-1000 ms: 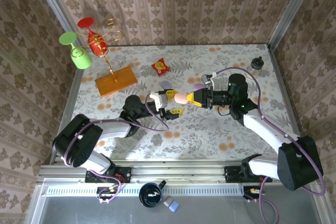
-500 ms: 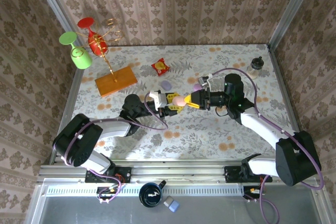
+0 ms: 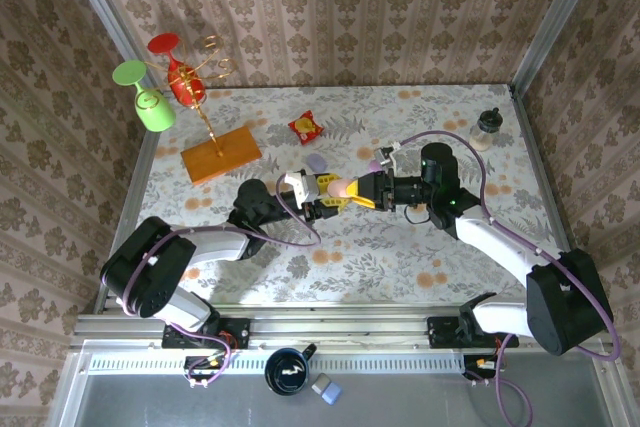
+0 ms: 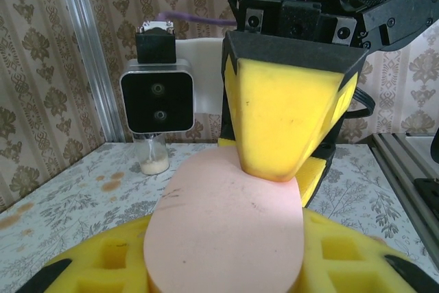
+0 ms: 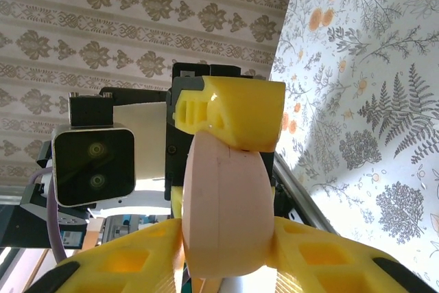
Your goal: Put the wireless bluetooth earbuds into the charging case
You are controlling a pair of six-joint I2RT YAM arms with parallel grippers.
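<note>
My left pincer pinches the closed pale pink pebble-shaped plastic case. My right pincer flanks it, and I cannot tell if it grips. Insertion apparently not begun.

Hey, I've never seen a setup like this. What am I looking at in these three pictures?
These are two robot arms bolted at the near edge of a table, each ending in yellow two-finger jaws. One picture looks down from a fixed camera above. The other two come from small cameras on each wrist, looking along that arm's own jaws. On the table are a red-and-yellow snack packet, a lilac pebble-shaped case, a small bottle and a wooden rack holding wine glasses. Held up between the arms is a pink charging case. The left gripper has its jaws shut on one end. The right gripper has its jaws around the other end, but I can't tell whether it is gripping.
</note>
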